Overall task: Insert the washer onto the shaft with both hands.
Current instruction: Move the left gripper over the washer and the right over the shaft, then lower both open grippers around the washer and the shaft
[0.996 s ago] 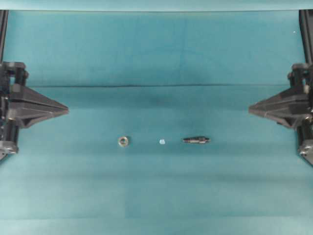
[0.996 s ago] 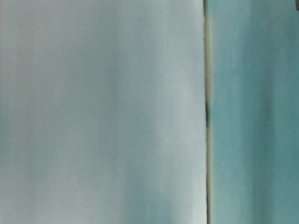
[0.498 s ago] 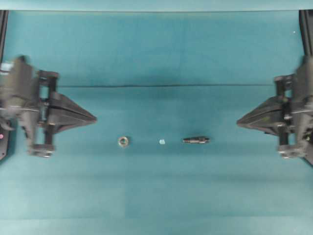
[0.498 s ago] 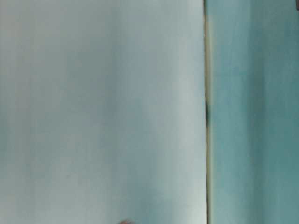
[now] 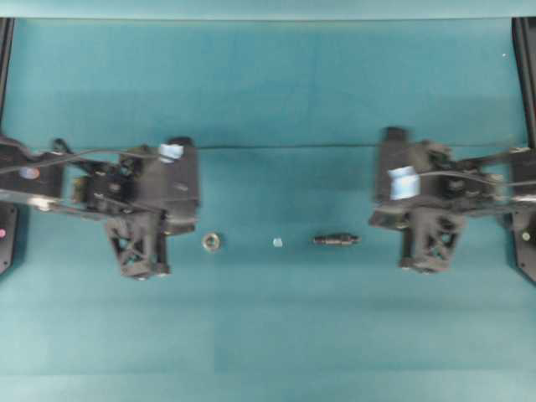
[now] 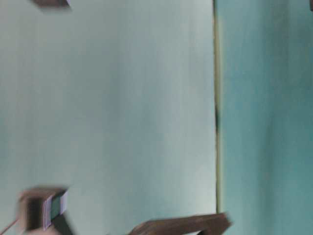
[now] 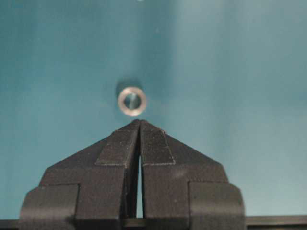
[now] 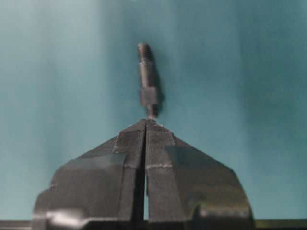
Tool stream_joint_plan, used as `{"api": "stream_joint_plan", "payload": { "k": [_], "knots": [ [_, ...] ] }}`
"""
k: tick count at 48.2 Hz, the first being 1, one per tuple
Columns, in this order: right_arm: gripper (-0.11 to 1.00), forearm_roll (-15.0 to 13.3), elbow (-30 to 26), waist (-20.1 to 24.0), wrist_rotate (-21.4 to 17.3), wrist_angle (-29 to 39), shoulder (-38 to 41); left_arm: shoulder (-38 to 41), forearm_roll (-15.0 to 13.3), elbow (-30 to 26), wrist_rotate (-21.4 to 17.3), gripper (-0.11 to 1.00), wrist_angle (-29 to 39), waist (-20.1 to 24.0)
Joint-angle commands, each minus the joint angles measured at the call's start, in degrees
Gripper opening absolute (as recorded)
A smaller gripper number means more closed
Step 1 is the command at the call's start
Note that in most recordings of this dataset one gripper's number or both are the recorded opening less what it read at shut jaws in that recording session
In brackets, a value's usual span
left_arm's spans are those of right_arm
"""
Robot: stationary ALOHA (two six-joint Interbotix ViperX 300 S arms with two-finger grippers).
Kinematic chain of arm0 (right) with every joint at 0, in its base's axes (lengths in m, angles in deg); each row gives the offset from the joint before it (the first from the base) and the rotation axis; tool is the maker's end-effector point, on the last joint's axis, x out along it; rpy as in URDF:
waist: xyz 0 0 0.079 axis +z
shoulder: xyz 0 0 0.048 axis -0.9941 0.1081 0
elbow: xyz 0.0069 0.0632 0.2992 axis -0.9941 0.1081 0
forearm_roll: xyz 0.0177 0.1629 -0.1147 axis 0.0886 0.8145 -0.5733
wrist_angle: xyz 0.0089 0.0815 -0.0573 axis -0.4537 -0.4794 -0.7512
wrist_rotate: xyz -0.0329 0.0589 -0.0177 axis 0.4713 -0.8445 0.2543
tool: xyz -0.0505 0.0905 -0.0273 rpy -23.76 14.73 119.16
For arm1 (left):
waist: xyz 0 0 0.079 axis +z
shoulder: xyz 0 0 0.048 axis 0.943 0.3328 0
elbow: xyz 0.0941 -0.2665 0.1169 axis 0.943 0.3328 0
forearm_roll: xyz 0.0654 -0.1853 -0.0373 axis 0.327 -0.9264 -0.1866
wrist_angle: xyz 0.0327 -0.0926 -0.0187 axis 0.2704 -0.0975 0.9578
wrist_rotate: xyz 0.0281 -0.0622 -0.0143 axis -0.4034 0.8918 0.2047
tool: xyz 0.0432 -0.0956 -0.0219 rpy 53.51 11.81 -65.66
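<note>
The washer, a small silvery ring, lies flat on the teal cloth left of centre. In the left wrist view the washer sits just beyond the tips of my left gripper. That gripper is shut and empty. The shaft, a dark stepped rod, lies right of centre. Seen from the right wrist, the shaft points away from my right gripper, whose tips cover its near end. That one is shut and holds nothing. From overhead, the left gripper and right gripper flank the two parts.
A tiny pale white speck lies between washer and shaft. A fold line crosses the teal cloth behind the parts. The table-level view is blurred and shows only dark gripper parts at its bottom edge and top-left corner.
Both arms have swung in from the table's sides toward the middle and tipped downward. The left now stands beside the washer, the right beside the shaft. Both stayed shut.
</note>
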Motion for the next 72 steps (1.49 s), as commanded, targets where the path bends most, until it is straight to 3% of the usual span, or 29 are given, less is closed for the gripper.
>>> {"api": "stream_joint_plan", "payload": {
  "k": [1, 10, 17, 34, 41, 46, 55, 58, 72],
  "knots": [
    [-0.10, -0.1, -2.9, 0.0, 1.9, 1.4, 2.5, 1.3, 0.2, -2.0, -0.2, 0.02, -0.2, -0.4],
    [-0.10, -0.2, -4.7, 0.0, 5.2, 1.8, 5.4, 2.3, 0.2, -1.7, -3.3, 0.02, -1.2, -1.2],
    [-0.10, -0.2, -4.6, -0.1, 5.6, 1.1, 6.0, 2.4, 0.2, -0.5, -6.6, 0.02, -3.0, -1.6],
    [-0.08, -0.1, -3.9, -0.2, 5.3, -1.5, 6.5, 2.6, 0.1, 0.9, -6.5, 0.02, -8.8, -1.5],
    [0.04, 0.0, -3.8, -0.6, 5.2, -1.7, 7.7, 3.1, 0.2, 1.1, -6.5, 0.03, -8.8, -1.5],
    [0.25, 0.0, -3.9, -0.9, 5.0, -1.6, 9.0, 4.0, 0.2, 0.9, -6.4, 0.22, -8.8, -1.5],
    [0.79, -0.1, -3.9, -0.9, 4.9, -1.7, 10.8, 6.9, 0.2, 0.8, -6.5, 0.78, -8.8, -1.3],
    [0.91, -0.1, -3.8, -0.9, 4.9, -1.8, 11.1, 7.8, 0.2, 1.0, -6.7, 0.92, -9.0, -1.3],
    [0.88, -0.1, -3.7, -0.6, 5.0, -3.5, 12.7, 11.1, 0.2, 1.0, -7.2, 0.90, -13.1, -0.8]
  ]
}}
